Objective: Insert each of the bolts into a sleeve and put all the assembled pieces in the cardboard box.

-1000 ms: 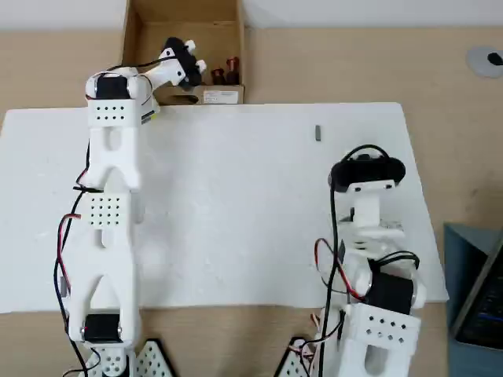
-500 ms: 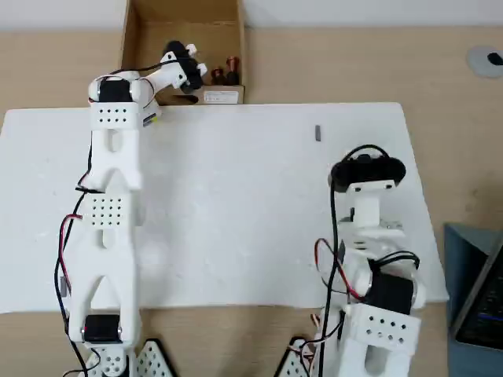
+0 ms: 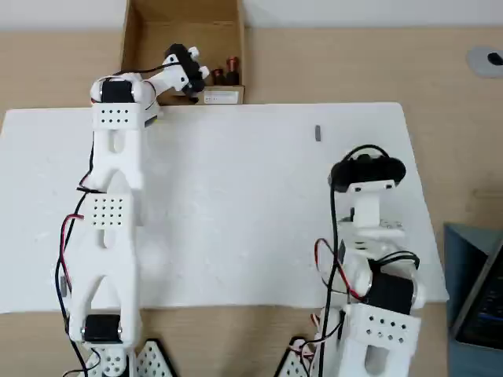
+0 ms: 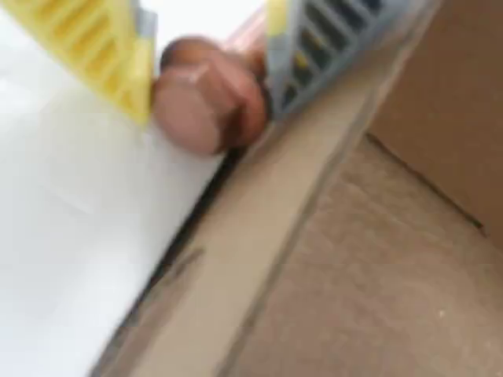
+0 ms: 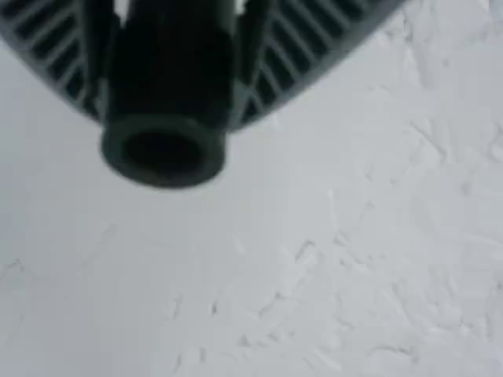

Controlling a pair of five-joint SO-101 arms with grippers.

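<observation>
Left gripper (image 3: 191,71) edged slightly rightward at cardboard box (image 3: 132,39), clamping copper bolt (image 4: 206,106), right gripper (image 5: 169,71) unmoved, gripping black sleeve (image 5: 165,149)

The white perforated arms (image 3: 110,157) carry black motors (image 3: 389,292) and red cables (image 3: 61,250); the left claw (image 4: 208,71) is ribbed.

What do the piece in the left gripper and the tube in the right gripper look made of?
The bolt in the left gripper: likely metal, copper-toned, softly glossy highlights. The sleeve in the right gripper: matte dark, no shine; plastic or rubber, unclear which.
</observation>
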